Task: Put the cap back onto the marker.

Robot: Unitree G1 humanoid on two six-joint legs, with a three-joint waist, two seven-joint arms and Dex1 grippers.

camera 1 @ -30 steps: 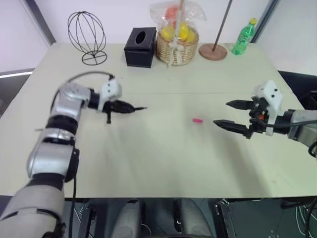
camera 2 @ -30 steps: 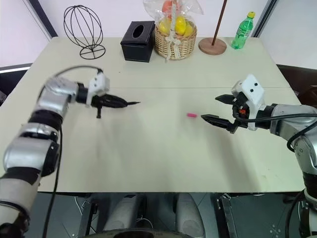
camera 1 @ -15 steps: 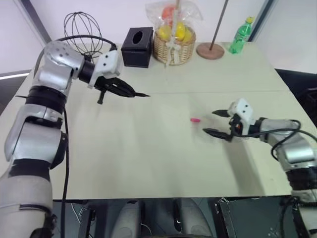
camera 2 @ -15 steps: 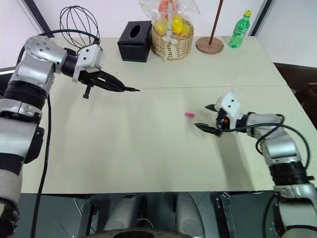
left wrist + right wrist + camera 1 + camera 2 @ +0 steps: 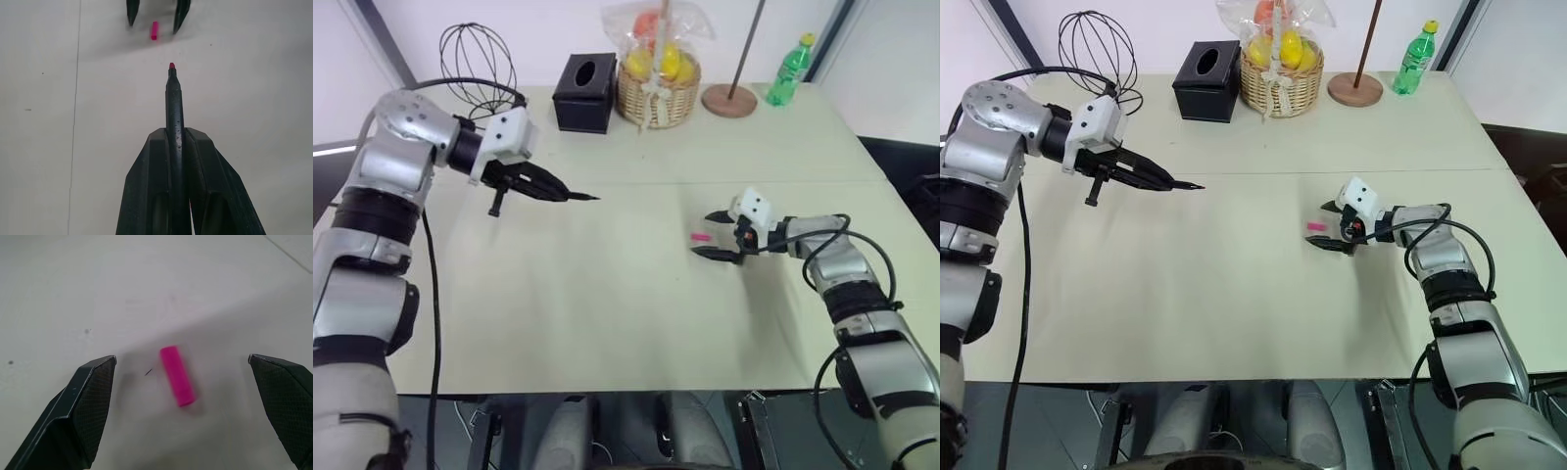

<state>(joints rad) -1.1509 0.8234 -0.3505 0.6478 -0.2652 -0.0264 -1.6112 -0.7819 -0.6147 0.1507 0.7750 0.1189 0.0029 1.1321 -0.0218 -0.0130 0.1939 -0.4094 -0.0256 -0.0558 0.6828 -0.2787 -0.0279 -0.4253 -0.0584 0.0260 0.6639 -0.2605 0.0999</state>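
Right now the step in hand looks like picking up the cap. The right gripper [image 5: 181, 359] is spread wide open, one finger on each side of the pink cap [image 5: 177, 376] and not touching it. The cap lies flat on the table [image 5: 607, 294], in the gap between those two fingers. Its long side runs about the same way the fingers reach, a little slanted. I cannot tell which end is the open one.

The left gripper [image 5: 548, 188] is squeezed tight on the black marker [image 5: 174, 93], up above the table. The marker runs straight along those fingers, and its pink tip sticks out past them — aimed across at the cap and the right gripper.

Next, I think, the right fingers need to close gently on the cap's sides, lift it, and turn its open end toward the pink tip — then both must line up straight.
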